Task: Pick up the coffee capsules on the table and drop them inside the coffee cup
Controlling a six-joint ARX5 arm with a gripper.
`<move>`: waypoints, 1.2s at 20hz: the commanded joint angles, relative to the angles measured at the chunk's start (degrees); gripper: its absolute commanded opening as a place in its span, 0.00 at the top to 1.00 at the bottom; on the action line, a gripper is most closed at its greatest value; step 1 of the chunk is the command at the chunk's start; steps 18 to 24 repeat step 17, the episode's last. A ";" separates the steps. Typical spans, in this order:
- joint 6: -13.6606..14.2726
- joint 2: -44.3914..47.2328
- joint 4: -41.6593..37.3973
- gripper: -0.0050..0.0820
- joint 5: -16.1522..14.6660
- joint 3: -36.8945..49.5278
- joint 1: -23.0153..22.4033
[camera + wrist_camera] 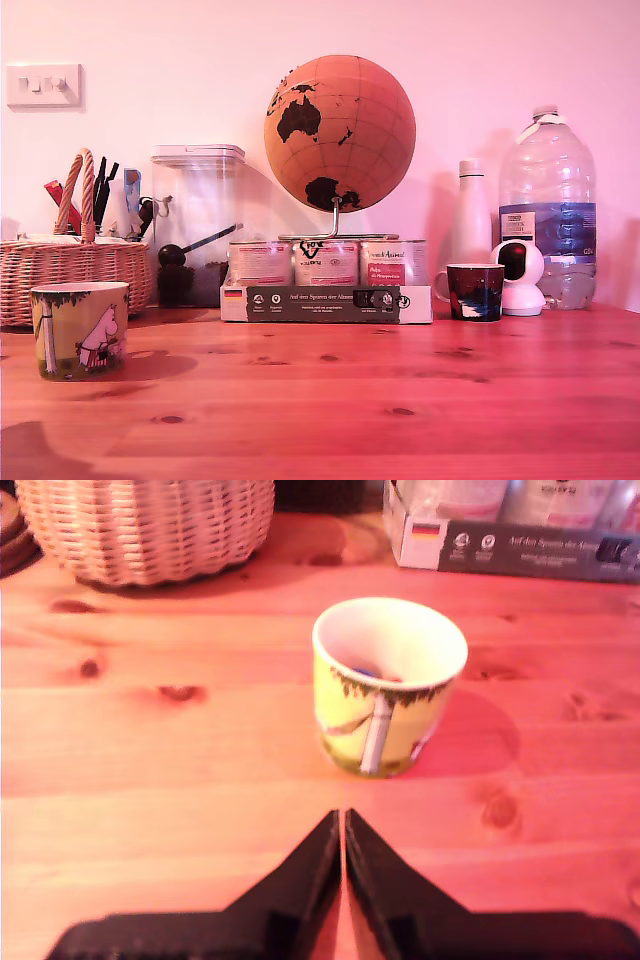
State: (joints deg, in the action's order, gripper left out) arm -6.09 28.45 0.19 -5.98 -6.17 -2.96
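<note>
The coffee cup is the yellow-green mug with a white cartoon figure, standing upright on the wooden table at the exterior view's left. In the wrist view a small patch of dark blue and a reddish-brown bit beside it show low inside the cup; they look like the coffee capsules, mostly hidden by the rim. No capsule lies on the table in either view. My gripper is shut, its black fingertips pressed together with nothing between them, a short way in front of the cup. The exterior view does not show the gripper.
A wicker basket stands behind the cup. A box of tins sits under a globe. A dark mug, a white camera, two bottles and a clear canister line the back.
</note>
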 commanded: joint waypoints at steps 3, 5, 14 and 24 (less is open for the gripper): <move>-0.42 -5.49 3.37 0.96 0.52 1.38 0.02; -0.44 -8.35 5.46 0.96 0.52 1.38 0.02; -2.03 -18.73 13.62 0.96 1.16 1.40 0.02; -2.49 -21.59 15.78 0.96 1.14 1.40 0.02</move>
